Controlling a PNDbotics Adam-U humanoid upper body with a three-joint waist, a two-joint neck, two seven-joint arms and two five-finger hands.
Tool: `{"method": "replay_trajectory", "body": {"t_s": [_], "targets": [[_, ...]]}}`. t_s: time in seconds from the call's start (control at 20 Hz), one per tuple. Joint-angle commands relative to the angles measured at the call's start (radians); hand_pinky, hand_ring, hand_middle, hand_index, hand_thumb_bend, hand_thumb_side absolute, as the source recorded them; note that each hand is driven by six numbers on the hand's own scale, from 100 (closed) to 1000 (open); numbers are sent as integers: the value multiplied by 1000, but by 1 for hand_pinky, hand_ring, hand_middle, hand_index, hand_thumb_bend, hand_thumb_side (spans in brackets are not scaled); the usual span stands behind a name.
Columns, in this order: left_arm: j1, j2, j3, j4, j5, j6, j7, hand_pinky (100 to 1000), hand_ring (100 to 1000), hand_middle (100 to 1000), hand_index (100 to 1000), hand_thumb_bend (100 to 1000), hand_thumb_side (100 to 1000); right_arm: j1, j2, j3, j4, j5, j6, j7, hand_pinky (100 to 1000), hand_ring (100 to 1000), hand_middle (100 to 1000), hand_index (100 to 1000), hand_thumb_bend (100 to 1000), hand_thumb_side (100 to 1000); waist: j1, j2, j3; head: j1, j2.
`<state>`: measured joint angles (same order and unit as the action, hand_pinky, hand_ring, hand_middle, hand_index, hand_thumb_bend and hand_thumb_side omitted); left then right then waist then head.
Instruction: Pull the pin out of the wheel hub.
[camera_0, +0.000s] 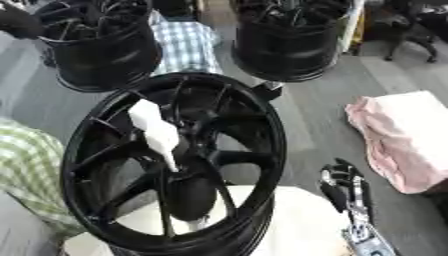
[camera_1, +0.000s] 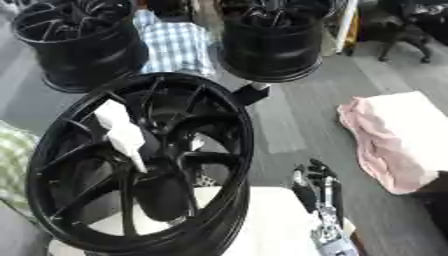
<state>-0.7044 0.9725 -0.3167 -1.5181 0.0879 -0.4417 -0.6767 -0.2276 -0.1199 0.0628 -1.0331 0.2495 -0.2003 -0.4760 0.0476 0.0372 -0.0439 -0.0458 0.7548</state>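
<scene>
Wheel hub: a black spoked wheel hub (camera_0: 175, 160) lies flat on a white counter (camera_0: 302, 225), its open face toward the camera.
Pin: a white tapered pin (camera_0: 157, 131) sits among the spokes, wide end up and to the left, narrow tip pointing down at the hub's centre.
Right hand: the right hand (camera_0: 343, 186) hangs at the lower right, just beside the rim and apart from the pin; its fingers point up, relaxed and slightly spread, holding nothing.
Left hand: partly visible at the upper left edge of the left eye view.
Step in hand: reaching for the pin, by my reading.
How to do it well: come in between the spokes, close on the wide upper end, and draw along the pin's own slant so it does not jam or rock the wheel.
Risk: the wheel looks free to shift.
</scene>
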Motion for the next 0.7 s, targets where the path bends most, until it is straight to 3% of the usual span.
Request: {"method": "replay_trajectory", "body": {"t_s": [0.05,0.5,0.7], "targets": [[-49,-14,-64,37,-46,-254,-230,889,878,896,923,624,476,-8,-19,4,-17,6,-1,5,751,709,696,826,100,463,1,-13,0,6,4],[-181,-158,-275,247,-179,-336,-230,907,898,921,939,638,352,-7,-19,5,-21,4,-1,10,752,709,696,827,100,469,0,-13,3,4,8],[-209,-214,-291,321,-233,-378,-230,906,902,923,938,612,310,-8,-16,6,-24,3,-2,11,752,709,697,827,100,470,-1,-11,0,2,7]]}}
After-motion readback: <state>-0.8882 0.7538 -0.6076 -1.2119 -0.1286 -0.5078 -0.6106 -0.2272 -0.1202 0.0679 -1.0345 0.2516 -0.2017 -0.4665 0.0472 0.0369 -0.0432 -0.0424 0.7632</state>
